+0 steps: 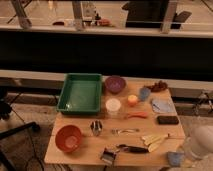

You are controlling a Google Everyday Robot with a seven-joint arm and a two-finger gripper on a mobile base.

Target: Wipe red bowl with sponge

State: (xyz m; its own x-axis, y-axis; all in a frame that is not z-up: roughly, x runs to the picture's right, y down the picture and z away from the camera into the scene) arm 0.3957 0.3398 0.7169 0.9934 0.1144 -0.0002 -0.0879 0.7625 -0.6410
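One gripper (184, 152), fingers together, sits at the small blue rectangular sponge (175, 159) at the table's (80, 120) five o'clock corner; I cannot tell whether it truly holds the sponge. A weak pinch could drop the sponge on the way to the round orange-red plastic bowl (68, 138) at eight o'clock.

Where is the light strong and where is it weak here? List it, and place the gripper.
Camera view: the brightest part is the floor strip along the top; the band behind the table is almost black; the table has dim, warm light, in which the red bowl still shows its colour; the pale gripper sits at the lower right by the sponge, jaws shut.
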